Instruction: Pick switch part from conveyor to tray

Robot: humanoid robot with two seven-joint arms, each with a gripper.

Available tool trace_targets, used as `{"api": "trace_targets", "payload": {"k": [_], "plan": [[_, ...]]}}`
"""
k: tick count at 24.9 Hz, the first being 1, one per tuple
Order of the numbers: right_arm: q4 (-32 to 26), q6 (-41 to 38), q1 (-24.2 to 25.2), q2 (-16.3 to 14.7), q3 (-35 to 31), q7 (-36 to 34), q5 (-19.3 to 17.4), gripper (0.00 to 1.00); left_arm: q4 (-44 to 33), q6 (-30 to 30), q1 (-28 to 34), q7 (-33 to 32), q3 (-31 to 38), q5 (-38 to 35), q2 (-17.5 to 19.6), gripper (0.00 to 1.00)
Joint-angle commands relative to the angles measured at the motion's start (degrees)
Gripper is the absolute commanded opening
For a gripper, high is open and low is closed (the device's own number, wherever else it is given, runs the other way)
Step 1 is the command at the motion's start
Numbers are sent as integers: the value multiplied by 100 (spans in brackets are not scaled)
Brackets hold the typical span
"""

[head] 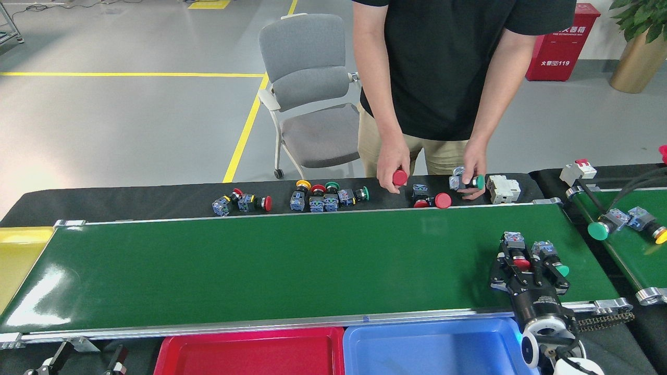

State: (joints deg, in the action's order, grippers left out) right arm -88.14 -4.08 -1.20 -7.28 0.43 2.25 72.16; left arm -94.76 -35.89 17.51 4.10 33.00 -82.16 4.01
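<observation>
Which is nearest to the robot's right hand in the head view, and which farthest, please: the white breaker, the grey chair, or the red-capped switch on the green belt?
1. The red-capped switch sits between the fingers of the right hand, on the conveyor.
2. The white breaker lies beyond the belt's far rail, on the black strip.
3. The grey chair stands farthest, on the floor to the far left.

Two switch parts [521, 250] on conveyor [260, 265]

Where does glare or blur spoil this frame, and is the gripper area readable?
Head view: bright glare washes the conveyor at its left end; a fainter sheen lies mid-belt. The right gripper around the red switch part is sharp, though its dark fingers crowd the part. The person's hands show no obvious blur.
</observation>
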Motion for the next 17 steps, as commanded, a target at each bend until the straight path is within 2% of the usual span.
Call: {"api": "trace_targets", "payload": {"k": [1, 3, 6, 10, 11, 13, 14, 15, 17], "plan": [[-475, -918, 207, 112, 159, -40, -53, 16, -51, -23, 7, 29, 22, 7, 56, 100], [-678, -1648, 445, 411, 467, -75, -53, 16, -60, -32, 7, 29, 22, 7, 56, 100], [-704, -2413, 524, 684, 1082, -102, -53, 16, -78, -32, 7, 20, -13, 16, 126, 100], [-643, -2572, 524, 684, 2190, -84, 9, 21, -43, -23, -2, 29, -31, 7, 170, 100], [-528, -2554, 524, 693, 2453, -75, 44, 32, -43, -23, -2, 20, -31, 7, 179, 100], [-194, -2431, 489, 789, 2708, -67, 140, 69, -34, -23, -10, 20, -31, 7, 179, 100], [-63, -2414, 463, 877, 2770, -67, 193, 96, -43, -23, -19, 29, -22, 7, 179, 100], [-19, -2387, 445, 912, 2787, -58, 272, 100, -60, -23, -19, 29, -31, 25, 188, 100], [-71, -2387, 410, 939, 2770, -58, 316, 100, -43, -32, -10, 29, -31, 7, 223, 100]]}}
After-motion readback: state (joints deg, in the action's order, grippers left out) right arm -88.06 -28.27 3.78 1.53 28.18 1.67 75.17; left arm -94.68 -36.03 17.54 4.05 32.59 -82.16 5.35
